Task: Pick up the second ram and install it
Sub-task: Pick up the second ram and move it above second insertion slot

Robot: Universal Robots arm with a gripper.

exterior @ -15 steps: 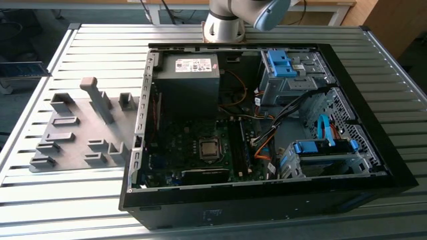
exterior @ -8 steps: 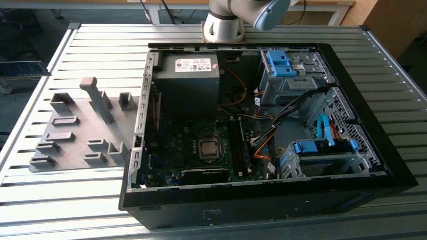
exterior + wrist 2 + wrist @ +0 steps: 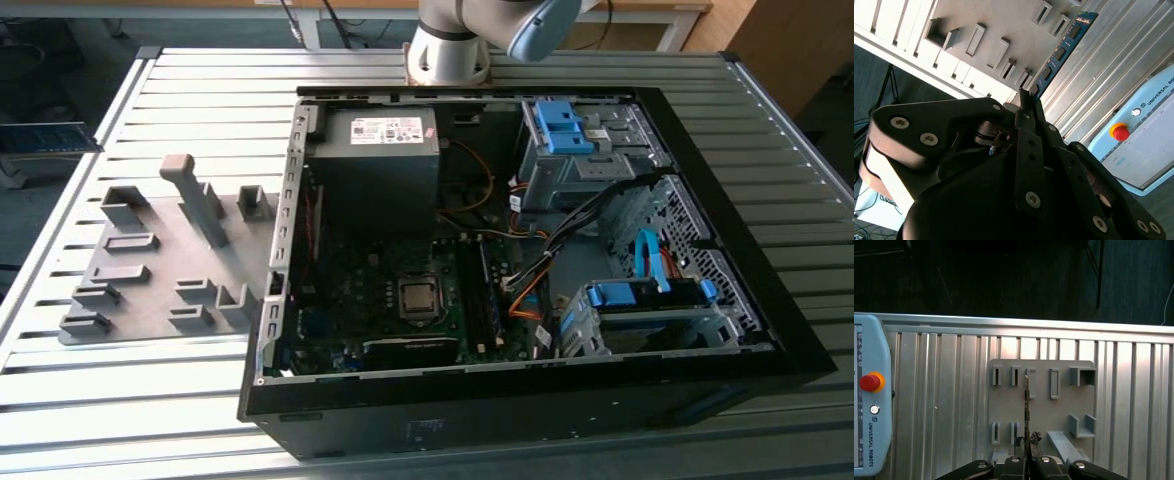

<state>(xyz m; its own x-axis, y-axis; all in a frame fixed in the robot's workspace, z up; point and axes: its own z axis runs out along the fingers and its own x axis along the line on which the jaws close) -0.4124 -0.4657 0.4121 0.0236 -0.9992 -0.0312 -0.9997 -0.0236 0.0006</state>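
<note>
Grey holder plate (image 3: pixel 1019 35) beneath second ram (image 3: pixel 1061 52)

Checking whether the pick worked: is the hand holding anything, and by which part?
Yes: the hand grips the second ram by one end, and the rest sticks out beyond it.

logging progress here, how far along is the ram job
Pick done: the pincer is shut on the second ram, which looks clear of the grey holder plate. In hand: the stick, seen in both wrist views. Left: installing; it is not in the open computer case.
</note>
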